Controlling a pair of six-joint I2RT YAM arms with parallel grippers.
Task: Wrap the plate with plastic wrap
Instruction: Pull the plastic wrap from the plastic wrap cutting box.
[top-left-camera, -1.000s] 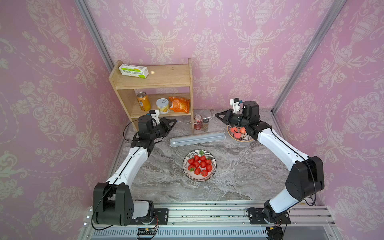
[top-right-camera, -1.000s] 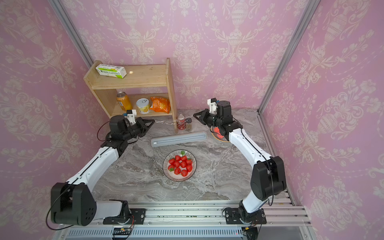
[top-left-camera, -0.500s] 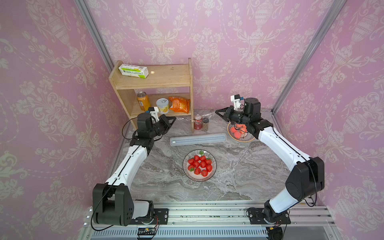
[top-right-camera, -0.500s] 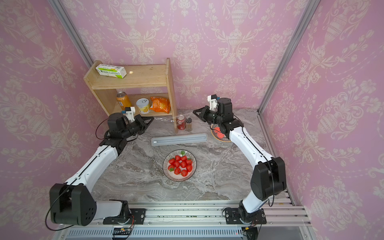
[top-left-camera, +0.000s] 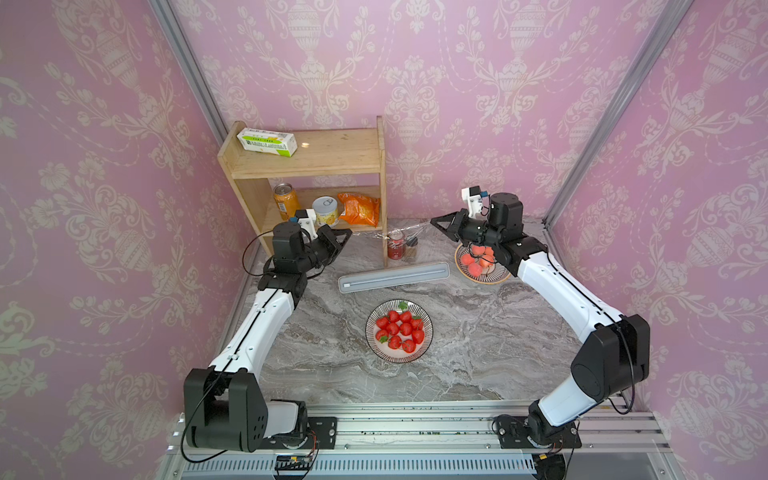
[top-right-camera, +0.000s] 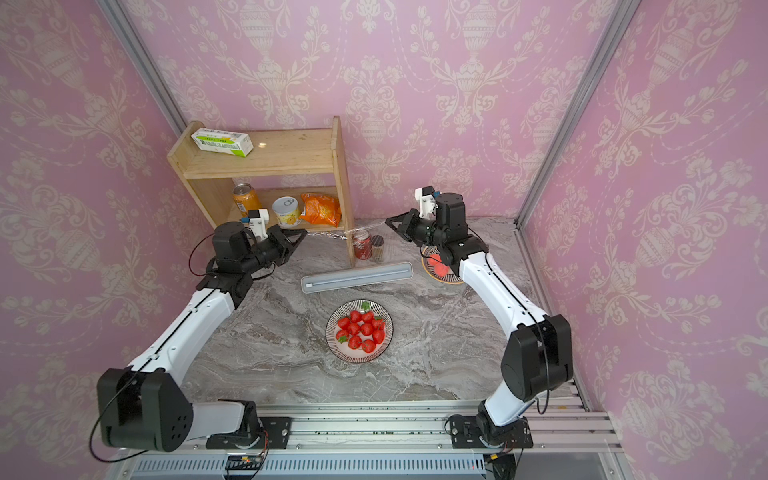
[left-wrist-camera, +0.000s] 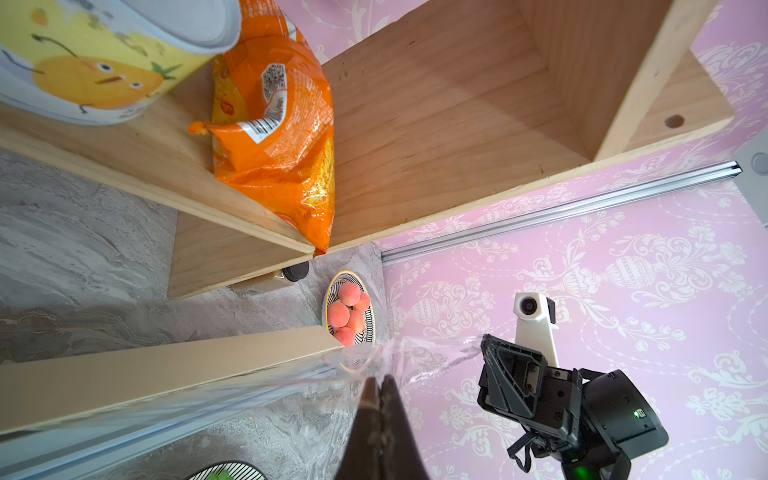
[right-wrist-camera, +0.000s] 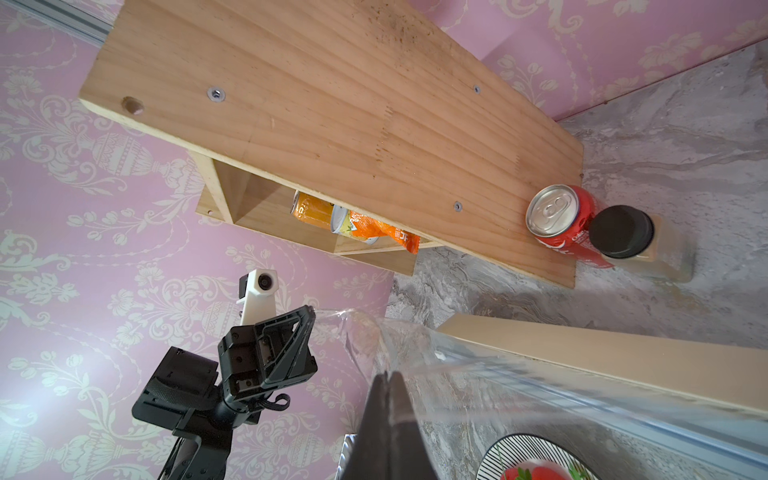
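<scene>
Now my left gripper (top-left-camera: 348, 234) and right gripper (top-left-camera: 434, 222) are both pinched tight, each clamping a corner of the plastic wrap (left-wrist-camera: 419, 353). The film stretches between them in the air, reaching down toward the cream box (top-left-camera: 394, 277). The plate (top-left-camera: 399, 356) of strawberries (top-left-camera: 400, 329) sits just in front of the box, uncovered.

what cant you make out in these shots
The plastic wrap: both top views show only glints between the left gripper and right gripper; its edges are too clear to trace.
The peach plate: in a top view, mostly covered by the right arm.
The strawberry plate: right wrist view, cut off by the frame edge.
The jar by the red can: contents too small in both top views.
</scene>
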